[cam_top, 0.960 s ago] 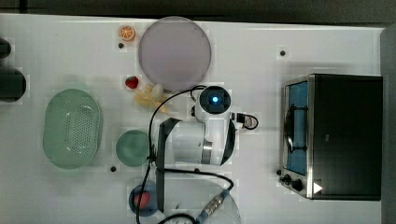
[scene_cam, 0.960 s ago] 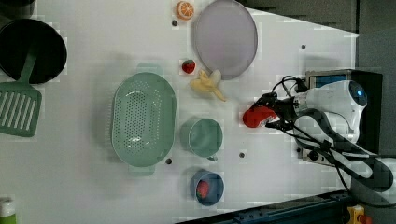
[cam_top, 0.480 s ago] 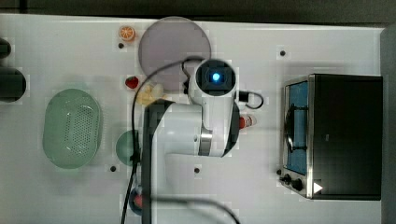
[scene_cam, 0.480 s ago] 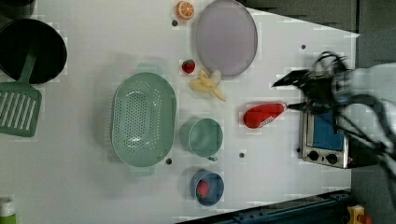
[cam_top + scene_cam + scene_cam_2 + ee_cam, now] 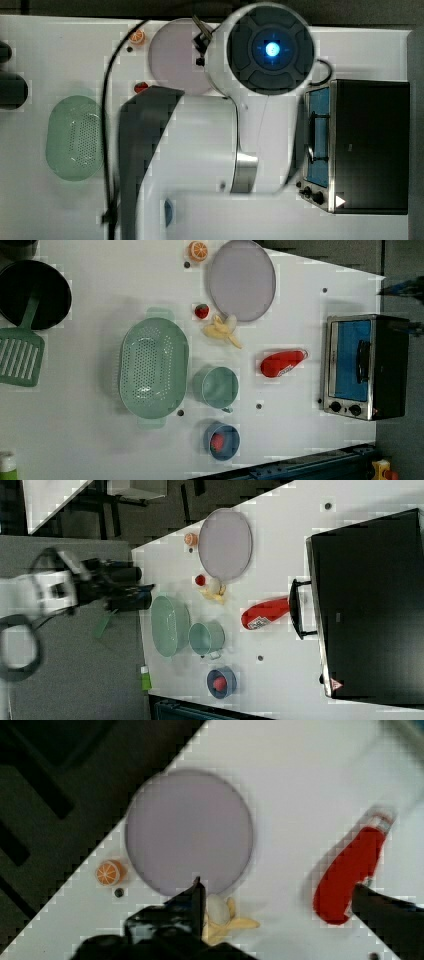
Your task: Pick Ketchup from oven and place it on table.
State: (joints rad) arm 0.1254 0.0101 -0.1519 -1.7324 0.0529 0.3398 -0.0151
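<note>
Ketchup: was laid flat on the table, beside the closed oven, near a banana. Gripper: was held spread, empty, above the table.

arm motion-blurred, table partly hidden

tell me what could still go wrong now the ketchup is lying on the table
1. The ketchup lies on its side on the table, apart from the gripper, whose fingers are spread wide. A round bottle lying flat might roll if nudged.
2. Its capped end points at the oven, which stands close by, so a roll could carry it against the oven's front.
3. The peeled banana and the green cup lie on its other side, leaving ample room for another grasp.
</note>
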